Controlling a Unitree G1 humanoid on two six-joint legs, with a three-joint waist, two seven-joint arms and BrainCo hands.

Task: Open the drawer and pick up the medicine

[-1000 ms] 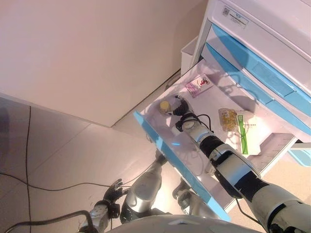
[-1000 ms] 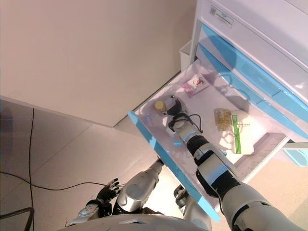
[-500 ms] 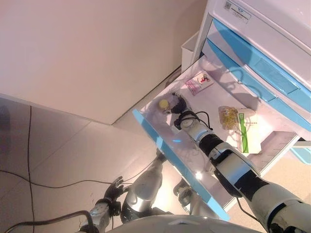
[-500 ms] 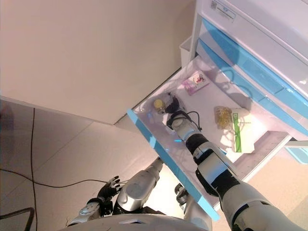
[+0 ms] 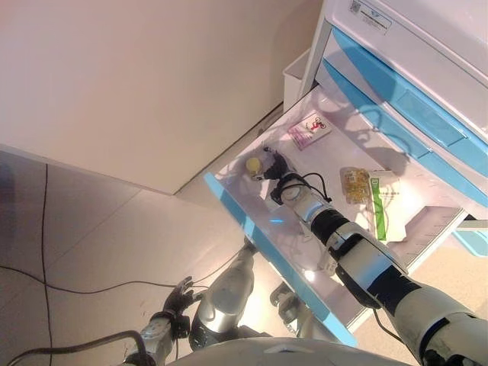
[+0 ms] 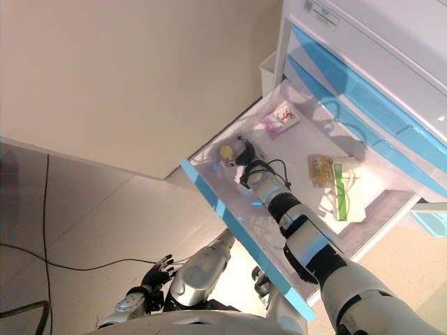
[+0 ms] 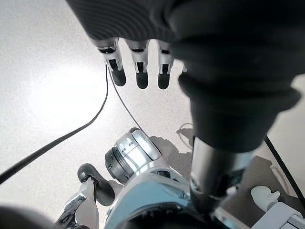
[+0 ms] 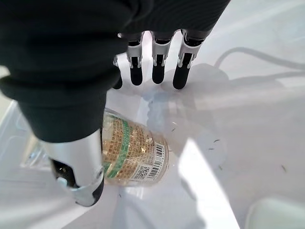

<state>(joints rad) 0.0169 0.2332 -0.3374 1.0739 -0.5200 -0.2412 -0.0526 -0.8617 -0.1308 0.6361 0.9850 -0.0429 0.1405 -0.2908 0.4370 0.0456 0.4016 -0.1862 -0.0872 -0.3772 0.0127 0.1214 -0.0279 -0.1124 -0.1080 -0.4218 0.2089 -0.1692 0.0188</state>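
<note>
Head views, one moment. The drawer (image 5: 252, 221), with a blue front, stood pulled out of a white cabinet (image 5: 427, 46). The right hand (image 5: 276, 169) reached into the drawer's 9 o'clock corner. In the right wrist view its fingers (image 8: 157, 71) were straight and spread, the thumb (image 8: 78, 176) apart from them, and nothing was clamped. The medicine bottle (image 8: 136, 155), clear, holding yellowish contents and wrapped in a printed label, stood upright on the drawer floor just beside the thumb; whether thumb and bottle touched could not be told. In the head views only the bottle's yellow end (image 5: 254, 164) showed, at 9 o'clock of the hand, the rest being hidden by the hand.

Deeper in the drawer lay a small pink-and-white packet (image 5: 309, 130) at 12 o'clock of the hand, and at 3 o'clock a clear pouch of yellow pieces (image 5: 354, 184) next to a white box with a green stripe (image 5: 385, 206); their print was too small to make out.

The left hand (image 7: 138, 71) hung low over the grey floor (image 5: 91, 229), well apart from the drawer, fingers straight and holding nothing.
</note>
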